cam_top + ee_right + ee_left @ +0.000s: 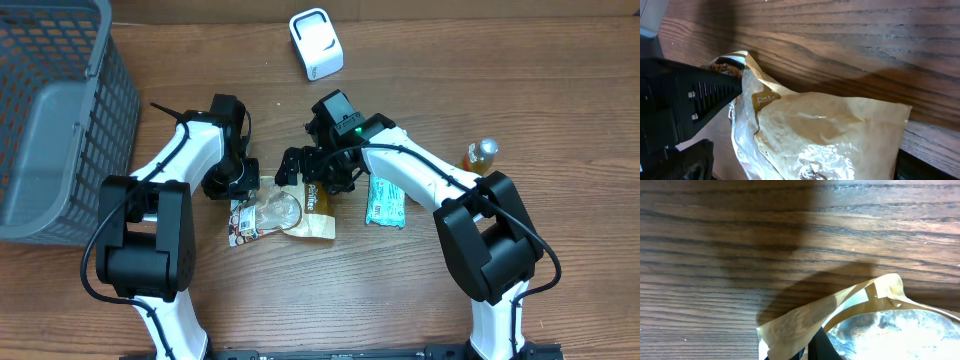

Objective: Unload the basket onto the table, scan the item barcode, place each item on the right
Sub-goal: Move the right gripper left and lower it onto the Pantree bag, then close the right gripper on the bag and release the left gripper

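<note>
Bag (pixel 288 216) is flat on the table (pixel 420 300), just past centre toward 6 o'clock, directly 6 o'clock of the white scanner (pixel 316 43).

Left gripper (pixel 240 185) sits at the bag's 10 o'clock corner. Its jaws are clenched, and the wrist view shows a tan flap of the bag running in between the fingers, so I read that as pinching the edge. Right gripper (pixel 312 172) is at the bag's 12 o'clock, jaws spread wide and holding nothing. In its wrist view the bag lies between the two fingers.

Handling, judging by looks:
- Thin crinkly film with a clear window and tan paper face. Light and floppy, so it will sag and fold from a one-corner hold.
- Glossy, so it's likely slippery. Pinch a sealed seam or corner, not the puffed middle.
- The contents look like a baked snack, so probably crushable. Keep the squeeze on the film only.
- Two opposite edges held taut should flatten the print for the scanner.

No barcode is visible in any view. It may be on the underside.

Nearby: teal packet (pixel 385 200) at the bag's 3 o'clock, bottle (pixel 481 155) further out at 2 o'clock, basket (pixel 95 120) at 10 o'clock.
</note>
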Controlling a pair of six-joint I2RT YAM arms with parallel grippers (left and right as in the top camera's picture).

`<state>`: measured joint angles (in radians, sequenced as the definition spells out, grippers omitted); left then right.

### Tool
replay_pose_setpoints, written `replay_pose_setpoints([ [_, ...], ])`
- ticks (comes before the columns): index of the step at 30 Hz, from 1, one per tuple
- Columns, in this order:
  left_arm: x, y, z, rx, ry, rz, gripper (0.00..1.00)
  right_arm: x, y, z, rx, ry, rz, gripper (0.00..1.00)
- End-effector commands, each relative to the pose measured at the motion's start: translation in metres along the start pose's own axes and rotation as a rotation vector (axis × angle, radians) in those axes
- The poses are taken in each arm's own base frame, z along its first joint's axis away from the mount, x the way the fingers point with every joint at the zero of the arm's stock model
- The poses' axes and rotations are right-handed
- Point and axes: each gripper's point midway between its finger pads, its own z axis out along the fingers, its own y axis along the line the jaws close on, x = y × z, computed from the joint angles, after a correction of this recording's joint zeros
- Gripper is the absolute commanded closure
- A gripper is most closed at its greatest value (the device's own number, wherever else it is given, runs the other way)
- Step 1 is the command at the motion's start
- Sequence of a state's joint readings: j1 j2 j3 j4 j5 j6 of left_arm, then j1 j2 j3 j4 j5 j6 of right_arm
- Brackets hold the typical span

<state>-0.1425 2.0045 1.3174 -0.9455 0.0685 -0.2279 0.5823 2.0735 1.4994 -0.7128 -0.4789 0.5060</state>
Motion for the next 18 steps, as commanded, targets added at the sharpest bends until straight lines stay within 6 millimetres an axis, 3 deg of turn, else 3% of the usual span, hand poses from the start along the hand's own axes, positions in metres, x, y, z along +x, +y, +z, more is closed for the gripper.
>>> replay_pose_setpoints([
  [1, 0.007, -0.003, 0.008, 0.005, 0.021, 0.031, 0.96, 0.001, -0.007, 0.007, 0.013, 0.008, 0.052, 0.00],
  [11, 0.007, -0.003, 0.008, 0.005, 0.021, 0.031, 0.96, 0.010, -0.003, 0.032, -0.082, 0.098, 0.117, 0.05],
  [18, 0.007, -0.003, 0.008, 0.005, 0.020, 0.031, 0.96, 0.011, 0.036, 0.027, -0.301, 0.151, 0.047, 0.22],
])
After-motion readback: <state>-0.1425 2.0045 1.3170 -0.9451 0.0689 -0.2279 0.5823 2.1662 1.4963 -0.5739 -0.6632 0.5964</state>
